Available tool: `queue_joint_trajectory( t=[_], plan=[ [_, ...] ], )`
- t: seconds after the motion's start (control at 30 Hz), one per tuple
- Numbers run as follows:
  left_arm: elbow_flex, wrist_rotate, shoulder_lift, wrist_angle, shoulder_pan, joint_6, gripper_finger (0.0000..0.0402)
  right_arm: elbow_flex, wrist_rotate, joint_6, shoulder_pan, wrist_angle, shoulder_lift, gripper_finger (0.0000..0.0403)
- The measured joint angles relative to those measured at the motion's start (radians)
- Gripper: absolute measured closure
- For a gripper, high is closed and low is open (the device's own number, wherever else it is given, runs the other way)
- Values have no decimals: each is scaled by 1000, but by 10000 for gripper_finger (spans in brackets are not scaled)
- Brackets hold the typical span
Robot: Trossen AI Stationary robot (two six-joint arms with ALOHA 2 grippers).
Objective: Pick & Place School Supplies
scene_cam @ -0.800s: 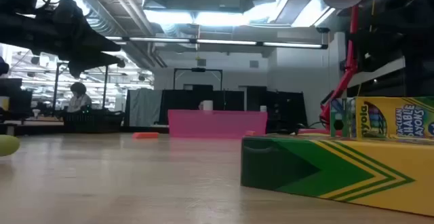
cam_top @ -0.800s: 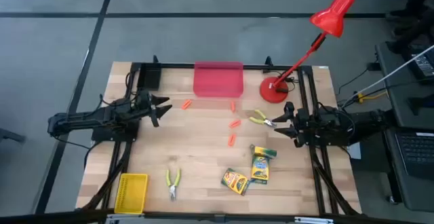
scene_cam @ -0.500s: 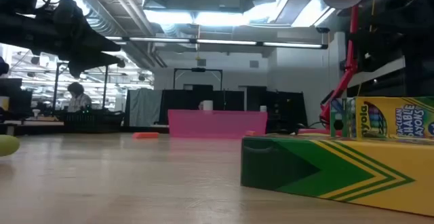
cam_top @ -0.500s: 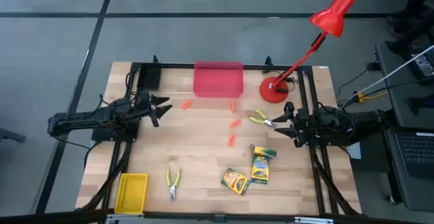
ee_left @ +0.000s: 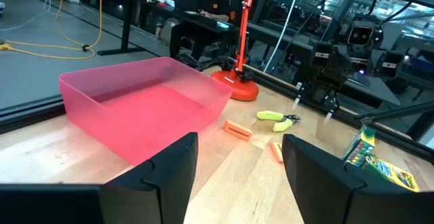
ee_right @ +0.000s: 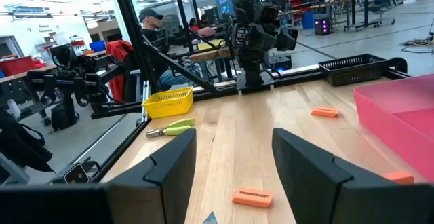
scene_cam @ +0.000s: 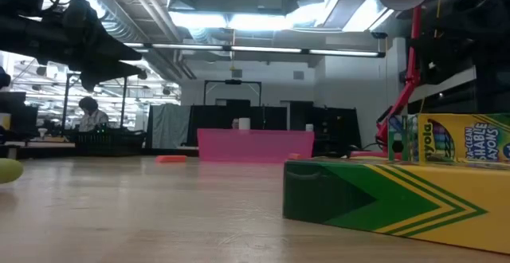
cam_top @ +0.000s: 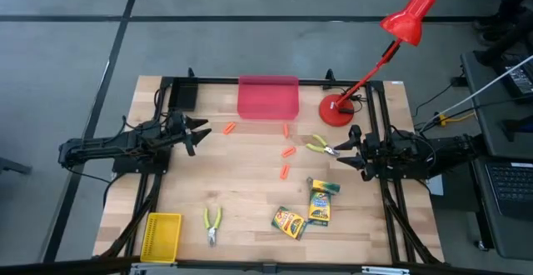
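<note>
Overhead, the pink bin (cam_top: 267, 97) at the far edge of the tabletop (cam_top: 241, 192) and the yellow basket (cam_top: 161, 235) at its near left corner both hold nothing, and all the supplies lie loose on the wood. Four orange sticks (cam_top: 288, 152) are scattered between the bin and the middle, three crayon boxes (cam_top: 320, 205) cluster near the front right, and two green-handled pliers (cam_top: 212, 222) lie well apart. Both the left pincer (cam_top: 197, 132) and the right pincer (cam_top: 340, 149) hover spread wide and grip nothing.
</note>
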Motion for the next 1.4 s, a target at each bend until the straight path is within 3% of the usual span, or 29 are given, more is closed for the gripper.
queue_joint_trajectory(
  t=[0.47,0.6,0.67,0.8,1.0,1.1,1.27,1.4],
  plan=[
    [0,0,0,0,0,0,190,0,0,-1,0,1,0,204],
    [0,0,0,0,0,0,190,0,37,-116,-1,22,0,204],
    [0,0,0,0,0,0,190,0,94,-120,-1,18,0,204],
    [0,0,0,0,0,0,190,0,229,120,-1,41,0,204],
    [0,0,0,0,0,0,190,0,288,383,-1,129,1,204],
    [0,0,0,0,0,0,190,1,422,529,-1,176,1,204],
    [0,0,0,0,0,0,190,1,724,594,-1,181,2,204],
    [0,0,0,0,0,0,190,1,822,745,-2,177,2,204]
  ],
)
